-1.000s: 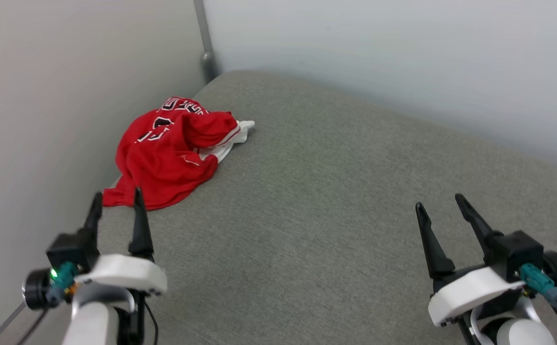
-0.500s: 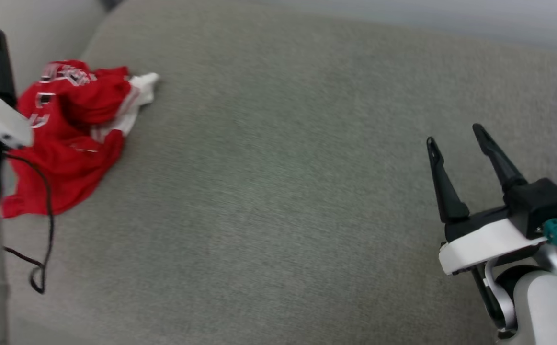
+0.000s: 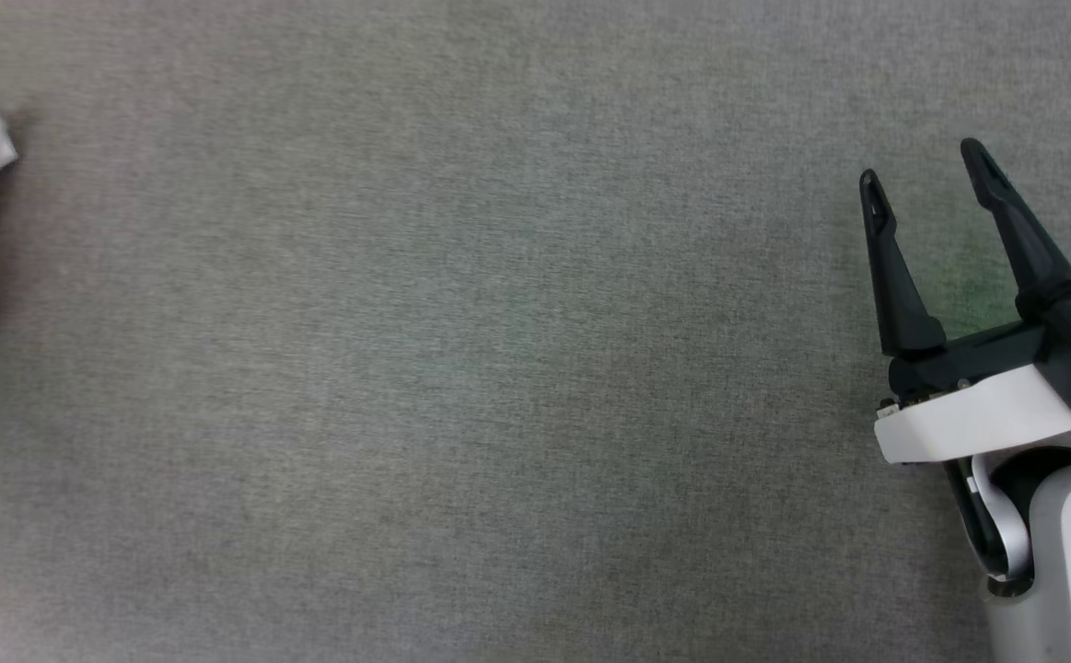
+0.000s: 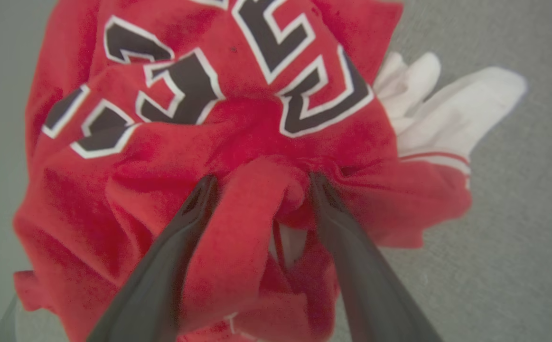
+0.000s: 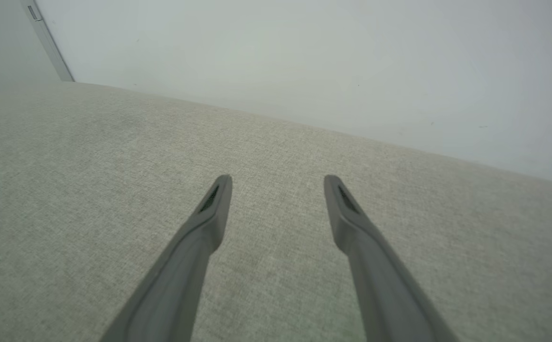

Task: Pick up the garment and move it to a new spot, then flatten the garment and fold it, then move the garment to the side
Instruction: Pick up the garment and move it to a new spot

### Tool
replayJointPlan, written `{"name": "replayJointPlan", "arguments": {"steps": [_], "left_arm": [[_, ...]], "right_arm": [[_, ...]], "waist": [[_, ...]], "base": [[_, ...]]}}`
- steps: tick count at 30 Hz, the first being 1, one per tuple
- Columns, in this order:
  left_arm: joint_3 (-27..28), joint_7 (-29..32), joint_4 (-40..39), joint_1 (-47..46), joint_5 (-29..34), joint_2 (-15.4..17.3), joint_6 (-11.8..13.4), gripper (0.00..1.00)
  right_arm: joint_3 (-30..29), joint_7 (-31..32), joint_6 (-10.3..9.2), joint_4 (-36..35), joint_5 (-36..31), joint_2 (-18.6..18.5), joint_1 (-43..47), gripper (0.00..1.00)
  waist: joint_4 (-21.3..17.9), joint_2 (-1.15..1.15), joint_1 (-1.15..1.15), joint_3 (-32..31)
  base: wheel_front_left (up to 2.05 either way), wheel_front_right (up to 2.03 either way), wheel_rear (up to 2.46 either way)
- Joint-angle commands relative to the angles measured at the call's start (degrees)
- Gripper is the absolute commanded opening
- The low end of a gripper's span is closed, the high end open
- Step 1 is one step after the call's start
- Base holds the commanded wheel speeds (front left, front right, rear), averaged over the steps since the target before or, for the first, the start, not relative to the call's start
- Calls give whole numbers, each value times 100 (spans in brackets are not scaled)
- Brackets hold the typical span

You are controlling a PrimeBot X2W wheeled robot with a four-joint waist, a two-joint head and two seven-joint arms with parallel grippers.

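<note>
Up close, L gripper (image 4: 262, 177) spread, astride garment (image 4: 176, 156) fold

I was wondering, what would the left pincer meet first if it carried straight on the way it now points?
The garment: the open left pincer straddles a raised fold of its red cloth and seems to be touching it, though depth is hard to judge.

The table (image 3: 498, 368) is covered in grey woven fabric, flat and even across the head view. In the right wrist view it runs back to pale walls (image 5: 304, 57) that meet at a corner. The garment (image 4: 238, 123) lies crumpled directly on it at the head view's left edge. Its red cloth is bunched in folds, its black white-outlined letters (image 4: 185, 90) face up, and a white sleeve (image 4: 446, 114) spills onto the grey fabric.
</note>
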Motion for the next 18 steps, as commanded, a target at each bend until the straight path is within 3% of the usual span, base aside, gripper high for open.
{"name": "replayJointPlan", "arguments": {"steps": [1,4,5,6,7,12,18], "left_arm": [[76,175,32,134,-110,-33,82,100],[191,413,58,445,-293,-207,246,100],[223,468,67,536,-345,-286,279,74],[249,490,48,609,-380,-352,312,28],[267,467,11,684,-416,-406,324,0],[328,77,-202,802,-279,-330,360,0],[348,-1164,-526,457,250,86,315,0]], "right_arm": [[7,-30,-3,-60,11,-22,-100,100],[-7,-11,-2,-118,20,-48,-114,100],[-18,1,-3,-136,24,-63,-119,100],[-32,12,-3,-153,26,-72,-117,100],[-46,25,-3,-169,30,-79,-111,100],[-97,42,-3,-184,5,-63,-59,100],[-111,-13,-3,-85,2,21,77,100]], "waist": [[-161,0,-2,220],[-175,0,-2,295],[-174,0,-2,308],[-170,0,-2,314],[-166,0,-2,312],[-122,0,-2,180],[-35,0,-2,-261]], "base": [[0,0,0],[0,0,0],[0,0,0],[0,0,0],[0,0,0],[0,0,0],[0,0,0]]}}
